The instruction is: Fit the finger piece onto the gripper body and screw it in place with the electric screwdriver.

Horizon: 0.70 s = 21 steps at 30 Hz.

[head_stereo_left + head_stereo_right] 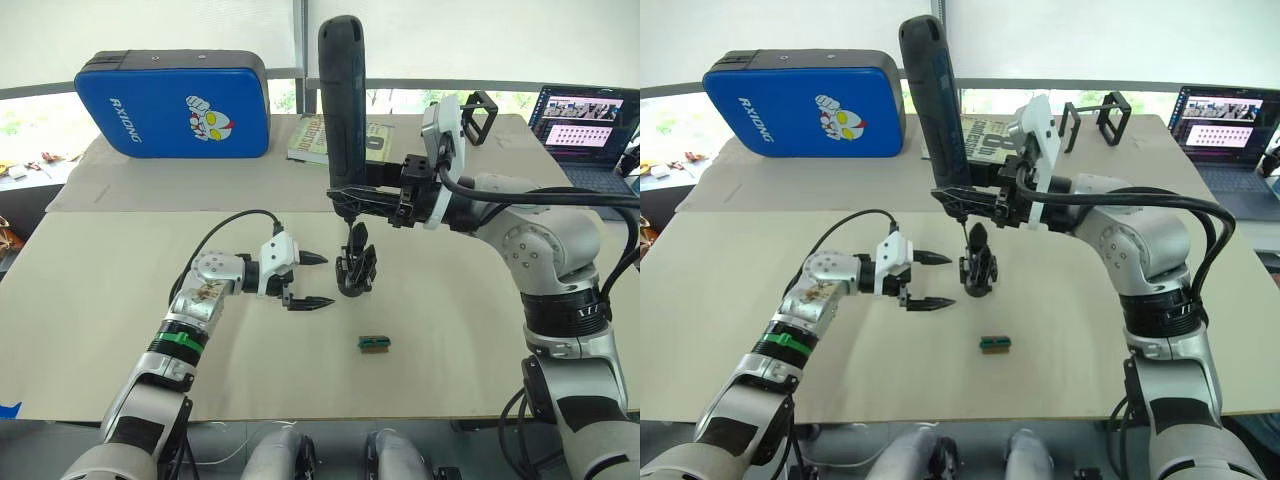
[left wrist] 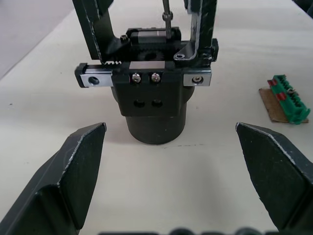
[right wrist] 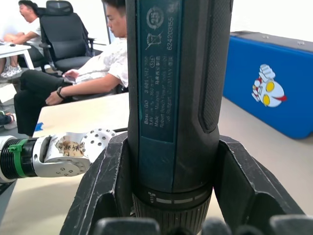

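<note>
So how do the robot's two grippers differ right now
The right gripper is shut on the thick dark pen-shaped electric screwdriver, held upright; the left gripper is open and holds nothing. The right one is raised over the small black gripper body with the bit pointing down at it; the left one sits low beside that body, its fingers pointing toward it. Both have black pointed fingers.

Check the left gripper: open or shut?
Open. The left gripper has its two black fingers spread wide apart, holding nothing, just beside the gripper body standing on the table.
</note>
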Each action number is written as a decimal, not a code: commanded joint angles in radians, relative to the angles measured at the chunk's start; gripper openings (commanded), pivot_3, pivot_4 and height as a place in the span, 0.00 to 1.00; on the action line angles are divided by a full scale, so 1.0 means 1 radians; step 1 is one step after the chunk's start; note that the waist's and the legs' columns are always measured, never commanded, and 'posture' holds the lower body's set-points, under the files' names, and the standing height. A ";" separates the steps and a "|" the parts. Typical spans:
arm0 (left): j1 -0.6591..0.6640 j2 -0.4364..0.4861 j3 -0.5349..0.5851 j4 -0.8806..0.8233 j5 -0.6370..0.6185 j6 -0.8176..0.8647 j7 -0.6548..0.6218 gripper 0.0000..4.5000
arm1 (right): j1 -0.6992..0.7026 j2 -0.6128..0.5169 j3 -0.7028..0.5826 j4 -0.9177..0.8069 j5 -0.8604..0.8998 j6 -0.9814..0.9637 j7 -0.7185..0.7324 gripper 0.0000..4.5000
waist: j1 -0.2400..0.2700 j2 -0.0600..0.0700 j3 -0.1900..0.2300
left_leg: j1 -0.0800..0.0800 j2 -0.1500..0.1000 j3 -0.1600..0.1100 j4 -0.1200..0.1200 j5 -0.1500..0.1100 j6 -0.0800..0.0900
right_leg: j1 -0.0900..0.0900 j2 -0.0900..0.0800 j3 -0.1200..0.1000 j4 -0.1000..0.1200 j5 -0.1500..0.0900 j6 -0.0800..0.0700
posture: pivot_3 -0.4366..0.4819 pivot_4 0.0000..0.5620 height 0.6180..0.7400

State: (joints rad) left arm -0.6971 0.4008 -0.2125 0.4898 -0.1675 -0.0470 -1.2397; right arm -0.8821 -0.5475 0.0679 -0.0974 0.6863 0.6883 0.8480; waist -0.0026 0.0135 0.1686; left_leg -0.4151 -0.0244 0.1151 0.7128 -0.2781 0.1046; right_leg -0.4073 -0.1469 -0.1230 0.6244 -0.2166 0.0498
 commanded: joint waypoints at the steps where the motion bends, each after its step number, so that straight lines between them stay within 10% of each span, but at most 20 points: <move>1: -0.026 -0.008 0.005 0.004 0.003 -0.033 -0.008 1.00 | -0.008 0.010 -0.046 -0.040 0.001 -0.036 0.011 0.43 | -0.003 0.000 0.000 | 0.000 0.000 0.000 0.000 0.000 0.000 | 0.000 0.000 0.000 0.000 0.000 0.000 | 0.48 0.27 1.00; 21: -0.036 -0.032 0.006 0.015 0.015 -0.049 -0.005 1.00 | 0.014 0.029 -0.059 -0.082 0.012 -0.001 -0.003 0.43 | -0.007 0.000 0.000 | 0.000 0.000 0.000 0.000 0.000 0.000 | 0.000 0.000 0.000 0.000 0.000 0.000 | 0.48 0.27 1.00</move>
State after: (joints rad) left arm -0.7093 0.3705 -0.2135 0.5263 -0.1544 -0.0723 -1.2458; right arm -0.8557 -0.5204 0.0580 -0.1227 0.6730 0.6899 0.8432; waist -0.0095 0.0135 0.1686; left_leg -0.4151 -0.0243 0.1149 0.7128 -0.2781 0.1046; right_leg -0.4074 -0.1470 -0.1229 0.6244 -0.2166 0.0498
